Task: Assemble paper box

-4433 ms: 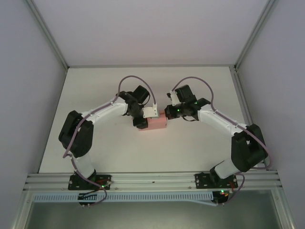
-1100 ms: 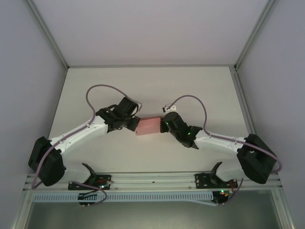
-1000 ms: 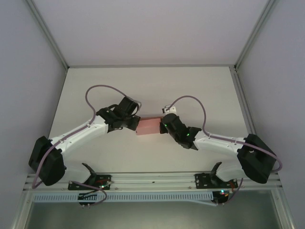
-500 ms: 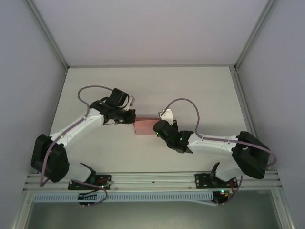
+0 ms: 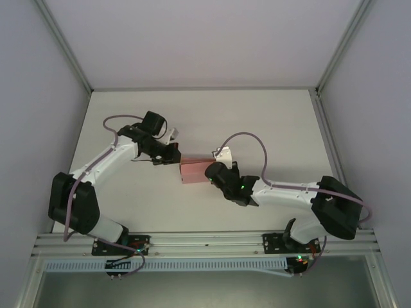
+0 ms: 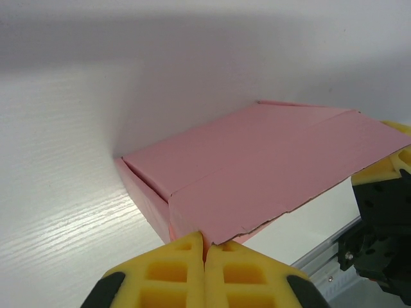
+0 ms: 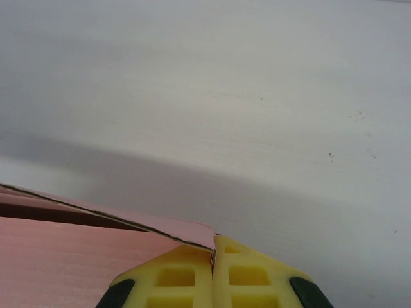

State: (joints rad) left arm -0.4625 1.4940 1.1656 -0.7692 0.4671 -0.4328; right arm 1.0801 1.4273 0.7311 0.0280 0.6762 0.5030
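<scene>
White table (image 5: 270, 122). The pink box (image 5: 192, 172) is tilted, up off the table, at the centre of the top view, between both grippers. Left gripper (image 6: 204, 240): fingers pressed together with no gap, tips against the box's near lid edge, bottom centre of the left wrist view. Right gripper (image 7: 213, 247): clenched too, tips meeting the lid corner, bottom of the right wrist view. Can't tell if card is nipped in either. Dark slit under the lid there. Top view: box's right end hidden by the right wrist.
</scene>
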